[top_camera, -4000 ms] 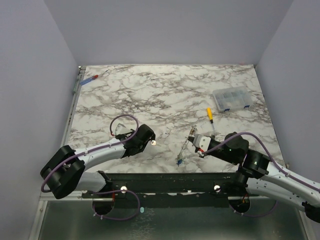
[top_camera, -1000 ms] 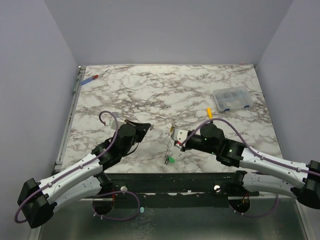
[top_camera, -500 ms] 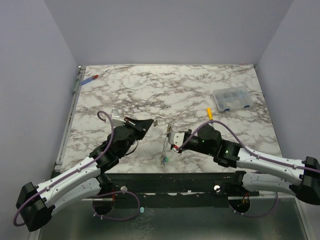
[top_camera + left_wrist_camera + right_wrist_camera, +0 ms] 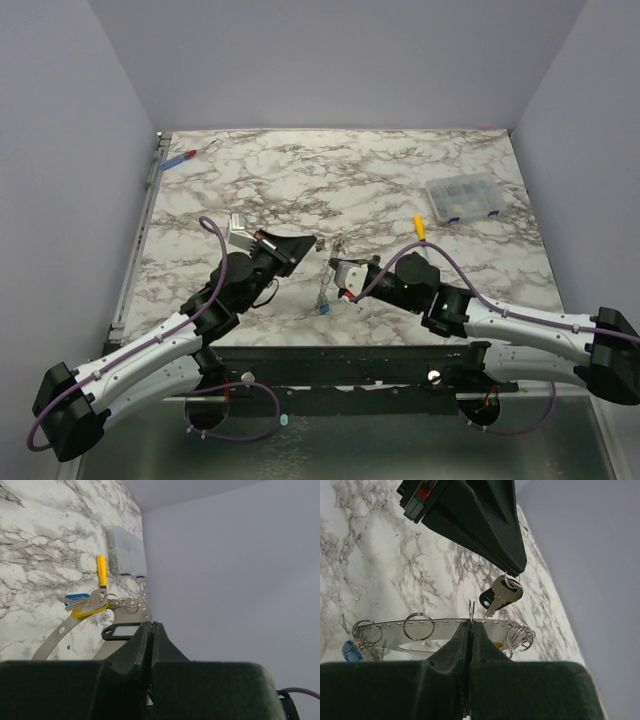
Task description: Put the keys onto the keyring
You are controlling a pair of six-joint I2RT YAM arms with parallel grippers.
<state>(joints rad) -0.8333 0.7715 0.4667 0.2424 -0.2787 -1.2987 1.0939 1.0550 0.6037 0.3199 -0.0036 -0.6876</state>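
Keyring (image 4: 440, 623) sat pinched in the closed right claw (image 4: 471, 626). At its 1 o'clock, the left claw (image 4: 517, 569) was clamped on a key (image 4: 502, 596) by its ring (image 4: 511, 581). Threading stage, likely; the next move called for fine alignment.

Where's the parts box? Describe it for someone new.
Start at the marble table, then go to its far right side. The clear plastic box lies there, just beyond the yellow-handled screwdriver. It's the only see-through, compartmented rectangle.

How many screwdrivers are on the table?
2. A small yellow-handled screwdriver lies near the clear plastic compartment box; a red-and-blue-handled screwdriver lies in the far left corner. Others may be hidden.
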